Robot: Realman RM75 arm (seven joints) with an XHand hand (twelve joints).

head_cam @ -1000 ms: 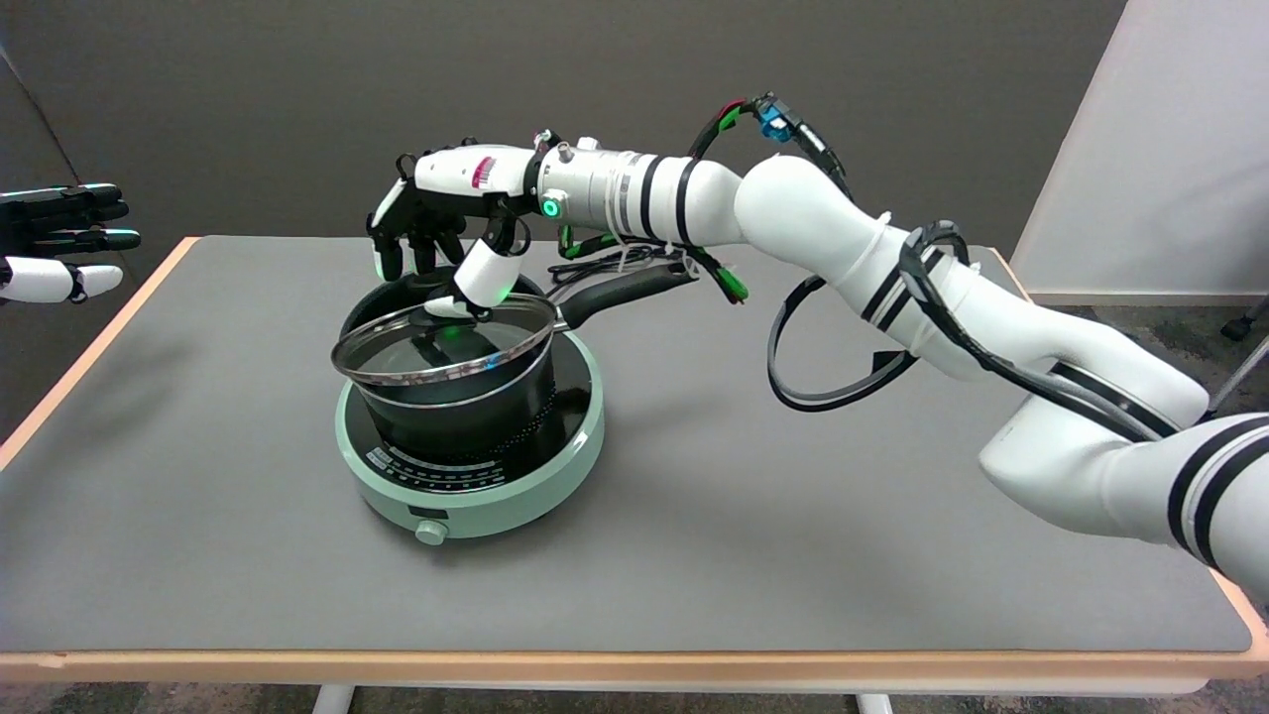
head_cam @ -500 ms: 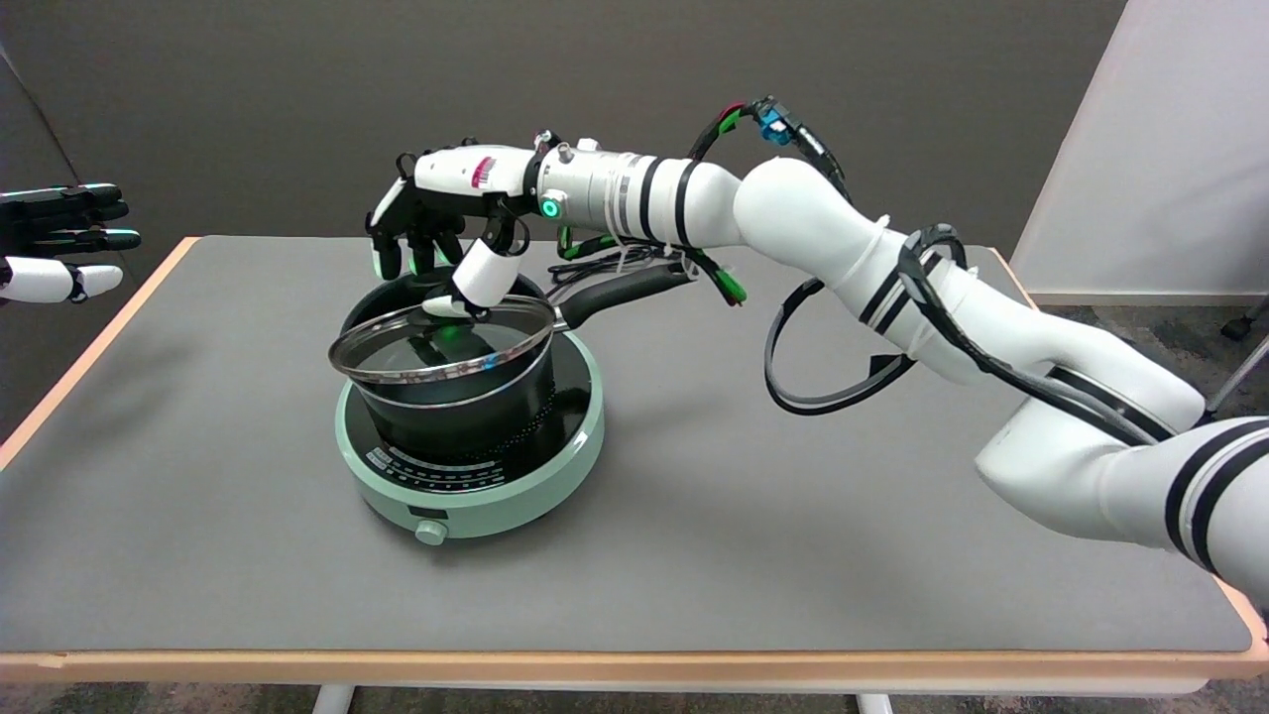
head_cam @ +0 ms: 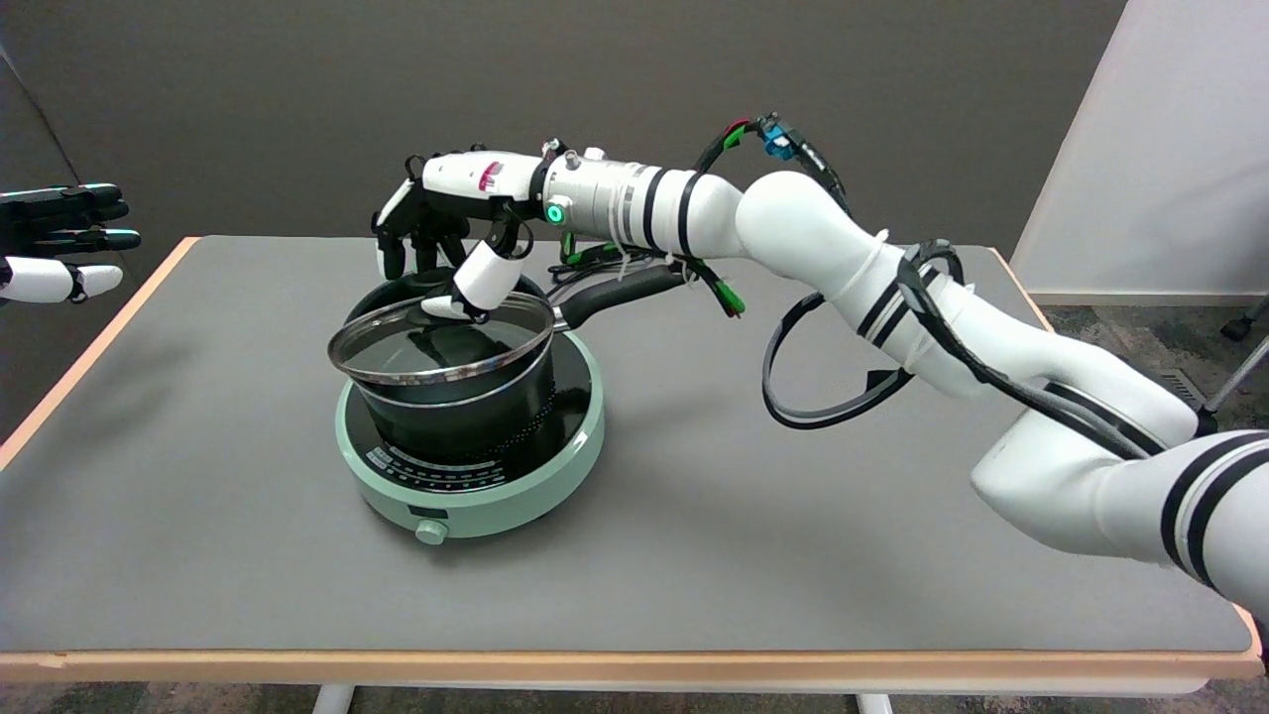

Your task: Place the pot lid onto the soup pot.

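Grey table (head_cam: 694, 555) unchanged; right hand (head_cam: 446, 213) still touching pot lid (head_cam: 441, 342).

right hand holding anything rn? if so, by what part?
Cannot tell for sure. The right hand sits over the glass pot lid on the soup pot, thumb tip at the lid's centre knob; an actual grip isn't visible.

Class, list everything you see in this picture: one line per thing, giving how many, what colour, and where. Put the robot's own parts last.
Table: one, grey top with a light wood edge, fills the middle.
Hot plate: one, pale green with a black top, left of the table's centre.
Soup pot: one, black with a long black handle, on the hot plate.
Pot lid: one, clear glass with a metal rim, tilted over the pot.
Right hand: one, black and white, touching the lid's top from above.
Left hand: one, black and white, in the air at the far left.
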